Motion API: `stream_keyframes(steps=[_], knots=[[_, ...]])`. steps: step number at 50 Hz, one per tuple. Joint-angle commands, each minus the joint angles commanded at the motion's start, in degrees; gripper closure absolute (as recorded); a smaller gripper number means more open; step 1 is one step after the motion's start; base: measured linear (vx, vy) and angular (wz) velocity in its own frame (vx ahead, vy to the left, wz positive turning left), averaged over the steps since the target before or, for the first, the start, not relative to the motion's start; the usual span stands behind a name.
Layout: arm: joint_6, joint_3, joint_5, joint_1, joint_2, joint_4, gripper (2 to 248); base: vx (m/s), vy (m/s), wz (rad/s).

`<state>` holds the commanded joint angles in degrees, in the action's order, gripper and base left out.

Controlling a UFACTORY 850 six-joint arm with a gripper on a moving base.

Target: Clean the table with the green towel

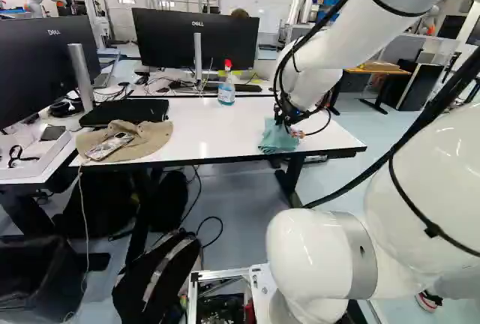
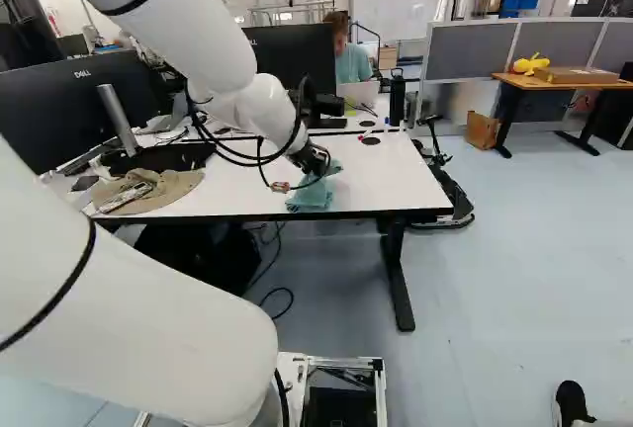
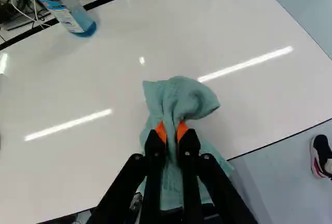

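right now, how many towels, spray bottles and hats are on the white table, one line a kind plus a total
green towel: 1
spray bottle: 1
tan hat: 1
total: 3

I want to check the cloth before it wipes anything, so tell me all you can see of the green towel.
The towel is a soft-looking, blue-green cloth, matte and crumpled. The gripper is shut on it, its two orange pads pinching a gathered fold from both sides. Ahead of the pads the cloth bunches into a rounded fold with a loose corner beside it; the rest spreads beneath the fingers. It lies on the white table, reaching the near edge. Whether it is damp cannot be told.
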<state>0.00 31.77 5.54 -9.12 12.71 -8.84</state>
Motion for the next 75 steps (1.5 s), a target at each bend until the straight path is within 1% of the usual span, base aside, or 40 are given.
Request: stream_keyframes(steps=[33,52,75], knots=[[0.00,3.27,0.00,7.87,-3.63,0.00,208,0.000,0.000,0.000],[0.00,4.17,0.00,12.13,-4.61,0.00,208,0.000,0.000,0.000],[0.00,6.48,0.00,17.17,-7.05,0.00,208,0.000,0.000,0.000]])
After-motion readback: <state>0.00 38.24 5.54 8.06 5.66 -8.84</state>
